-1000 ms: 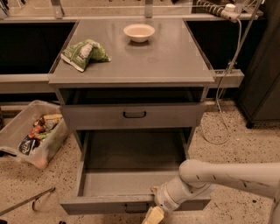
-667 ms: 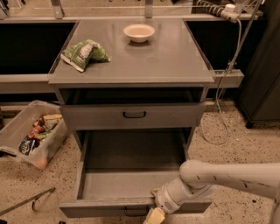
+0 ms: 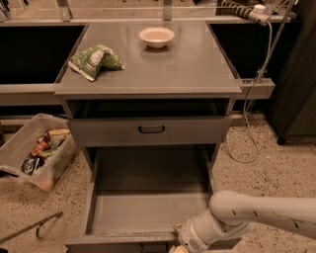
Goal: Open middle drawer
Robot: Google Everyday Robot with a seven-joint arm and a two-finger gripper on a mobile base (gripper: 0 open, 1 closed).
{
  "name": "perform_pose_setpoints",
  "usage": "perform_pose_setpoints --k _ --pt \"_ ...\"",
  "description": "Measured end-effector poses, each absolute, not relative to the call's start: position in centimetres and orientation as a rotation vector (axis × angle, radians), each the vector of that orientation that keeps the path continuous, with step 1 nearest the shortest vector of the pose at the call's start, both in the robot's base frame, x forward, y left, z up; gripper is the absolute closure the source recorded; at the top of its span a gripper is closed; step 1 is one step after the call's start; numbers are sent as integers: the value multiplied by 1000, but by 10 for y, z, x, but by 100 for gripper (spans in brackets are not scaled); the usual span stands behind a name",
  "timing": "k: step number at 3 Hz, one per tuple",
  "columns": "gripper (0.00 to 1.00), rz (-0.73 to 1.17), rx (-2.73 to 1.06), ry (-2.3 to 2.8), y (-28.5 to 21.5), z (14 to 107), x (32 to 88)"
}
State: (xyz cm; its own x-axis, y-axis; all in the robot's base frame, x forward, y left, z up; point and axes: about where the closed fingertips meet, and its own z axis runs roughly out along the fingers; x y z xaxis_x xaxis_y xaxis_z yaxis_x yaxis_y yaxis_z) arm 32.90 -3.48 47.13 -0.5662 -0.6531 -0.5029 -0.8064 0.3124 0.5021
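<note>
Middle drawer (image 3: 148, 212) has slid a bit further out vs. the earlier shots; its front now sits at the btm edge of view, and the white arm (image 3: 256, 215) has moved outward w/ it.

Far left, on the speckled floor, a clear plastic bin (image 3: 19, 148) sits tilted, w/ snack packets inside. On the counter (image 3: 197, 74), a green bag (image 3: 94, 60) lies near the front-left corner. A white bowl (image 3: 156, 36) stands at the back, approx. centre, well apart from the bag. Under the counter top, the upper drawer (image 3: 197, 132) w/ a dark bar handle is nearly shut, w/ a dark gap above it. Below it the middle drawer is pulled far out, its shallow grey tray showing. The hand (image 3: 177, 247) is at the drawer's front lip, right of centre, mostly cut off by the btm edge. It's released. The arm runs off to the right. At the back right is a power strip (image 3: 244, 10), its cable (image 3: 256, 94) hanging to the floor.
</note>
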Motion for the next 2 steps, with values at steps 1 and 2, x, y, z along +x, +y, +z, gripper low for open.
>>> perform_pose_setpoints --k 1,2 --pt "0 1116 -1328 2359 -33 465 325" --pt "0 1124 -1324 2355 -32 465 323"
